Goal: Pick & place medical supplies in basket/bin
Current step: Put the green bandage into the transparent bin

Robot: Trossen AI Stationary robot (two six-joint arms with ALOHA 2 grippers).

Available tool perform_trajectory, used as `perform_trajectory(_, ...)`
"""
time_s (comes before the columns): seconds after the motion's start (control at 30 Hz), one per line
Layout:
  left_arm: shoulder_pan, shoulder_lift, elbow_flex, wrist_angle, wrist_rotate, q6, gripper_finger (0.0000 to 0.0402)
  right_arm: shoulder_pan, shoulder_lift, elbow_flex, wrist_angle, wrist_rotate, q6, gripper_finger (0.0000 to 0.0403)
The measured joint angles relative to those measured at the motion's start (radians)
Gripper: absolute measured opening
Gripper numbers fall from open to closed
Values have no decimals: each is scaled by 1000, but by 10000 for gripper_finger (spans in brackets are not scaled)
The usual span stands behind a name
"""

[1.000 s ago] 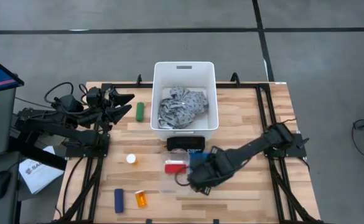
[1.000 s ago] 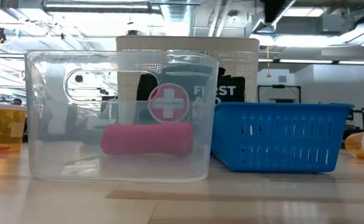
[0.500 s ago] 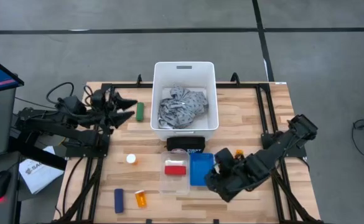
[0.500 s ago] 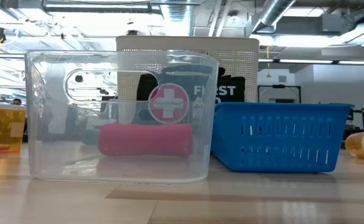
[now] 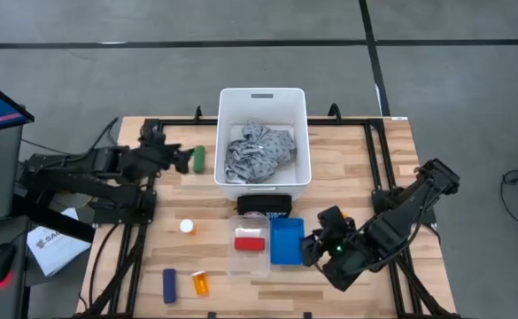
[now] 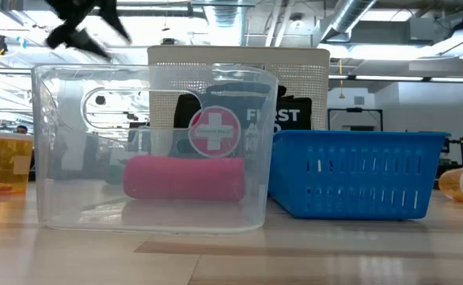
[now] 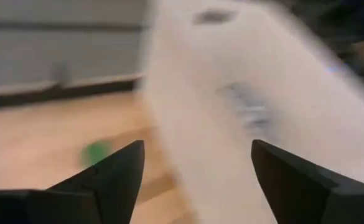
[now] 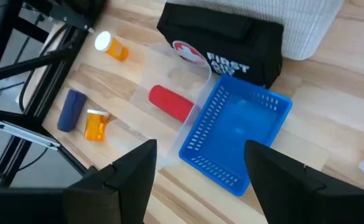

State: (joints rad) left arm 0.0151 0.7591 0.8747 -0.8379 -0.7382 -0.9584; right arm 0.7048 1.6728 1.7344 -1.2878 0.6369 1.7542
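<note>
Task barely begun: only the grey cloth [image 5: 259,151] lies in the white tub [image 5: 226,133]. My left fingers [image 5: 181,159], apart, are still high above the table, moving down toward the green cylinder [image 5: 200,159]; my right fingers [image 5: 313,250] (also apart, empty) wait beside the blue basket [image 5: 286,241].

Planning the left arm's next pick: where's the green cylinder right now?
High view: the green cylinder lies on the table's left side, between the left end effector and the white tub.

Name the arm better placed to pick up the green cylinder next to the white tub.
Left. Its open gripper is moving down toward the green cylinder, left of the white tub. The right gripper is empty too, but far off by the blue basket.
</note>
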Motion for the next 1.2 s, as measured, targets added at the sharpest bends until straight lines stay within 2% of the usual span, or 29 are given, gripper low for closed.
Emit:
perform_trajectory(0.1, 149, 55, 15, -126, 117, -51, 283, 0, -10, 0, -14, 2, 0, 238)
perform_trajectory(0.2, 287, 135, 4, -132, 264, 7, 284, -1, -25, 0, -25, 18, 0, 238)
perform_trajectory(0.4, 460, 311, -28, -84, 303, 90, 300, -8, -51, 0, -45, 28, -2, 238)
perform_trajectory(0.47, 500, 367, -45, -37, 344, 114, 306, -5, -58, 0, -44, 44, -1, 238)
perform_trajectory(0.63, 546, 488, -85, 57, 424, 167, 316, -5, -58, 0, -42, 65, 0, 238)
perform_trajectory(0.83, 567, 555, -150, 158, 480, 173, 315, -5, -58, 0, -31, 68, 0, 235)
perform_trajectory(1.0, 570, 599, -200, 245, 498, 173, 312, -5, -58, 0, -31, 68, 1, 226)
perform_trajectory(1.2, 570, 659, -202, 310, 499, 194, 308, -5, -58, 0, -28, 68, 1, 214)
